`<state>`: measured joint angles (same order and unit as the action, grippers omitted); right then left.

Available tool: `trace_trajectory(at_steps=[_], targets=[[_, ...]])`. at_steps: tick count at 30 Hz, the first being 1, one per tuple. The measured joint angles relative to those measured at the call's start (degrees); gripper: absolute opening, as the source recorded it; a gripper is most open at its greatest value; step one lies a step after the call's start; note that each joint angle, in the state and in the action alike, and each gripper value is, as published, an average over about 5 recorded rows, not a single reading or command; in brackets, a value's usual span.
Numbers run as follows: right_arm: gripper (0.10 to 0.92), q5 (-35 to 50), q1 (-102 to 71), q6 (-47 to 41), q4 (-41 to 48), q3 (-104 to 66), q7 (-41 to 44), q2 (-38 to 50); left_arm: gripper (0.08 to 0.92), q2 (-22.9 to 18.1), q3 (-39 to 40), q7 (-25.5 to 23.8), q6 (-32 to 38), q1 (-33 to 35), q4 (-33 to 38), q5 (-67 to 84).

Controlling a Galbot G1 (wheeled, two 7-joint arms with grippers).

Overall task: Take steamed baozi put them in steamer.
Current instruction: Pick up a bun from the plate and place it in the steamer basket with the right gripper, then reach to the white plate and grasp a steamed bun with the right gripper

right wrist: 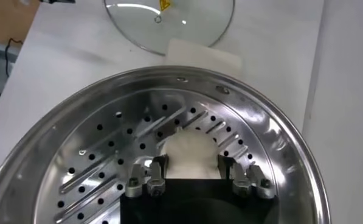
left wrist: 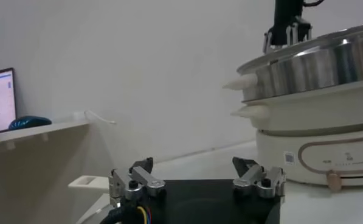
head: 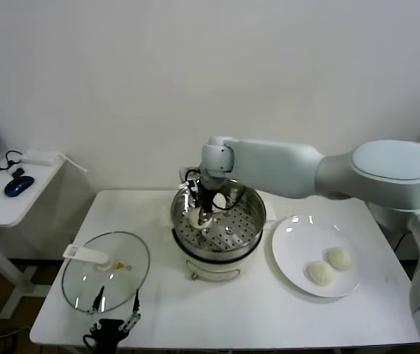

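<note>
- We take the steamer (head: 246, 214) as our landmark: a shiny steel basket with a perforated floor, seated on a cream-white cooker base at the middle of the white desk (head: 217, 317).
- The right claw (head: 201, 214) reaches down inside the steamer, at the side of the basket nearer the glass lid. In the right wrist view the right claw (right wrist: 193, 165) straddles one off-white baozi (right wrist: 190, 152) that lies on the perforated floor; its fingers (right wrist: 151, 179) stand on either side of the bun, close to it, and we cannot tell whether they press it or have a small gap.
- In the head view that same baozi (head: 194, 216) shows as a pale spot beside the claw tips.
- Two more baozi (head: 320, 272) and (head: 339, 258) lie side by side on a flat white plate (head: 291, 243), which sits on the desk just to the robot's right of the steamer.
- The glass lid (head: 125, 276) with a white handle lies flat on the desk to the robot's left of the steamer.
- The left claw (head: 114, 313) hangs low at the near desk edge, beside the lid and well apart from the steamer; in the left wrist view the left claw (left wrist: 196, 179) stands wide and holds nothing.
</note>
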<state>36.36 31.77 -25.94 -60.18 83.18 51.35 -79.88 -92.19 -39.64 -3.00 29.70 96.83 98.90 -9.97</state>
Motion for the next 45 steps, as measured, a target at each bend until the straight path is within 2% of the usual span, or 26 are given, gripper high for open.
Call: trace_trajectory(at_steps=[5,8,16,23,34,45], targets=[[0.777,1.9,2.9,1.5,-1.4,1.4,1.5,1.6,0.823,0.0,-0.1,0.0,0.0,0.3,0.4,0.0],[0.815,3.5,6.3,3.2,-2.1,3.3,3.6,3.2,0.823,0.0,-0.1,0.0,-0.1,0.5,0.6,0.0],[0.823,6.7,16.0,8.2,-4.8,9.9,10.4,9.4,0.823,0.0,0.2,0.0,-0.1,0.9,0.7,-0.4],[0.823,4.9,20.0,11.1,-9.5,17.1,13.0,17.3,0.823,0.0,-0.2,0.0,0.1,1.2,0.8,-0.3],[0.823,-2.9,18.2,10.8,-16.4,22.5,11.0,29.0,0.823,0.0,0.0,0.0,0.2,0.8,0.4,-0.7],[0.823,-9.9,9.3,9.8,-17.4,18.8,7.9,36.3,0.823,0.0,-0.5,0.1,0.3,0.5,-0.2,-1.0]])
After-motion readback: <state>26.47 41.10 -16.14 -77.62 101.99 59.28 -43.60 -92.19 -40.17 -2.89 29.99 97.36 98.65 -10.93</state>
